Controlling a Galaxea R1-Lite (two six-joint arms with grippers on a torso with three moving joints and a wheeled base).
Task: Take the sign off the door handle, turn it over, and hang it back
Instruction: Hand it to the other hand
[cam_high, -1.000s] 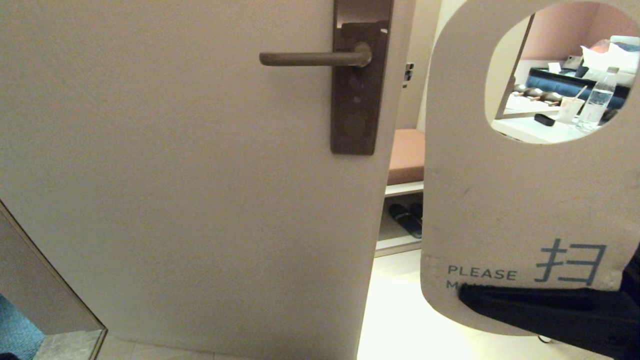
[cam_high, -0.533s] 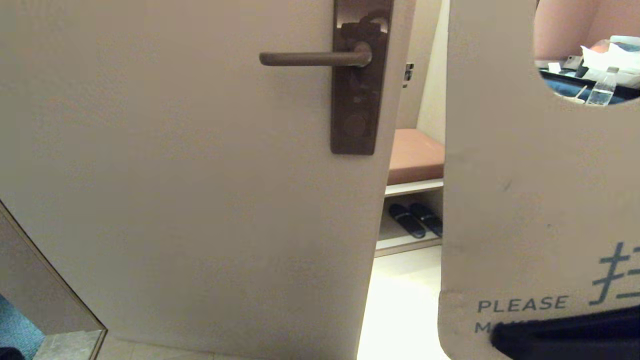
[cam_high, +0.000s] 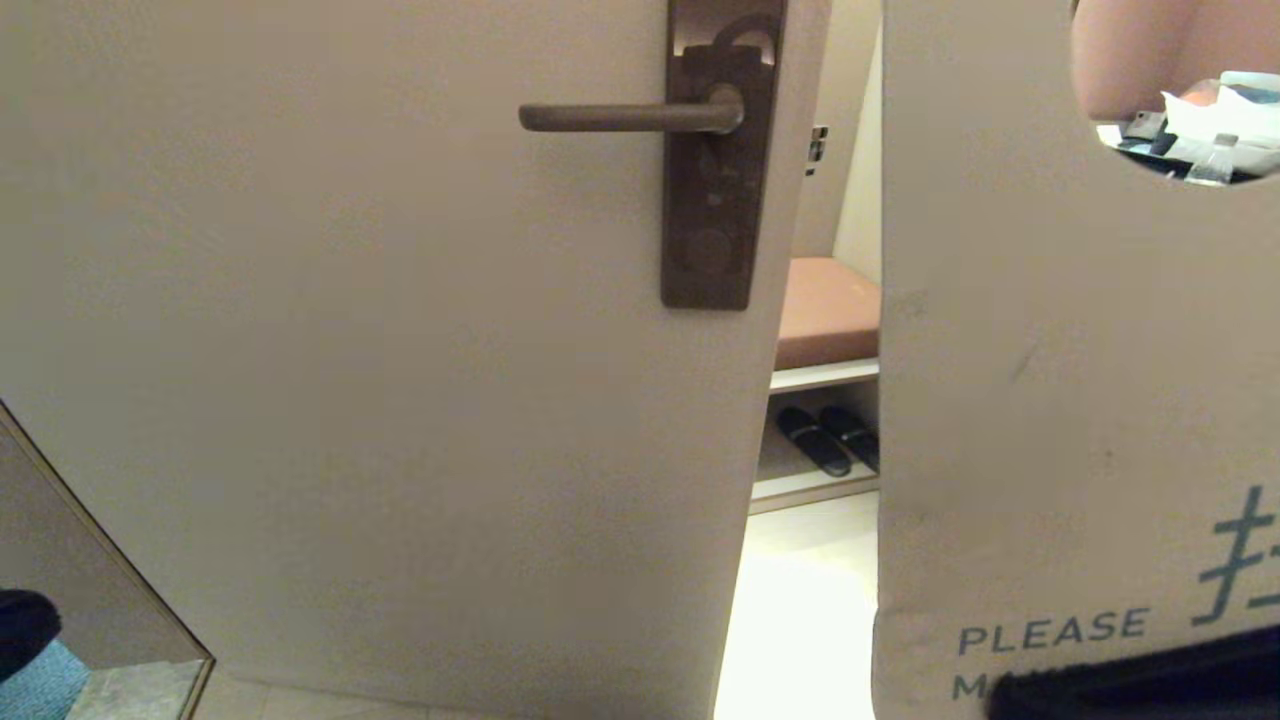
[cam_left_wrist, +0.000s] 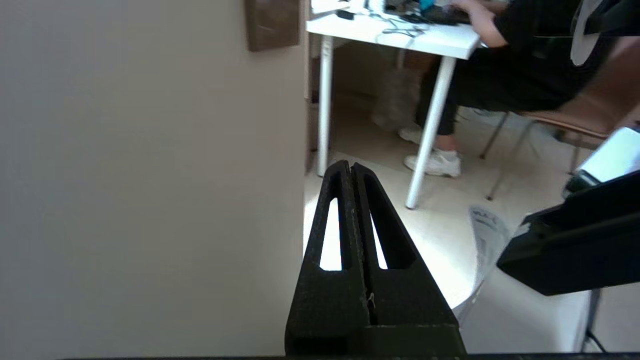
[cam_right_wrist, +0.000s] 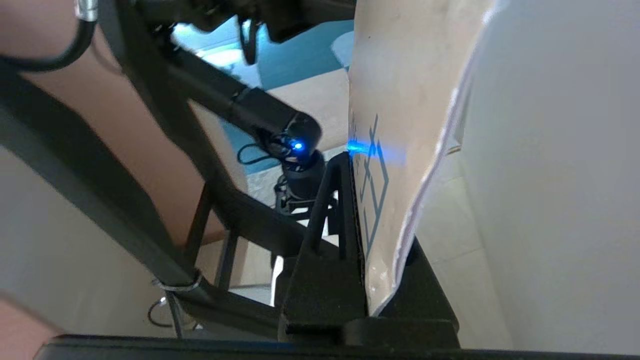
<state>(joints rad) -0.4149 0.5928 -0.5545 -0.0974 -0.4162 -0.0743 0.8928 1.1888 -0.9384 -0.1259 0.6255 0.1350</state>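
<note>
Head view: your sign (cam_high: 1050, 350) fills 3 o'clock, off-white face toward the camera, well apart from the bare door handle (cam_high: 625, 117) at 12 o'clock.

Left wrist view: your left hand (cam_left_wrist: 352, 172) is pressed together, holding nothing, beside the door (cam_left_wrist: 150, 175).

Right wrist view: your right hand (cam_right_wrist: 367, 240) is clamped on the sign's lower edge.

Slippers (cam_high: 828, 440) under cushioned bench (cam_high: 825, 315)

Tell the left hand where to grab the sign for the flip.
Grip the sign's bare left edge, coming from the left, door side. The card hangs upright, off the handle, with the right hand clamped on its bottom. The left hand is shut; open it first.
</note>
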